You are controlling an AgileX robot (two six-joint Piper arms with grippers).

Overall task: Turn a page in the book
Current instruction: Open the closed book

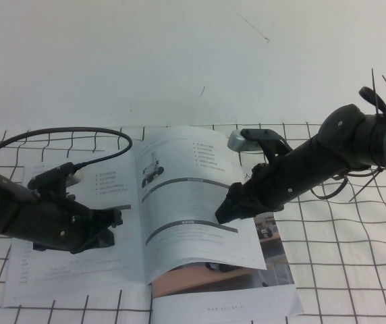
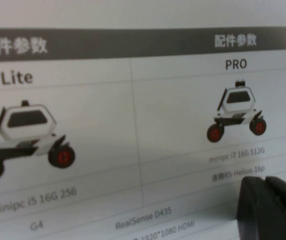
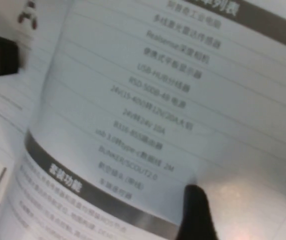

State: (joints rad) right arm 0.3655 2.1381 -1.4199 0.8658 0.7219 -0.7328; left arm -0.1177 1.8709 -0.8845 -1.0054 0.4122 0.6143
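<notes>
The book (image 1: 65, 270) lies open on the grid cloth, white pages with dark grey heading bars. The page (image 1: 179, 202) is lifted off the right side and arches over the spine, showing a small wheeled robot and two grey bars. My right gripper (image 1: 224, 212) is shut on the page's free edge; in the right wrist view one dark finger (image 3: 195, 215) lies on the curved page (image 3: 133, 100). My left gripper (image 1: 114, 221) is shut and rests on the left-hand page; in the left wrist view its fingers (image 2: 270, 210) sit together on a table with wheeled-robot photos (image 2: 133, 125).
The book lies on a white cloth with a black grid (image 1: 355, 270), before a white wall. The left arm's black cable (image 1: 65, 133) loops over the book's far left corner. Under the lifted page a right-hand page with a brown photo (image 1: 213, 277) shows.
</notes>
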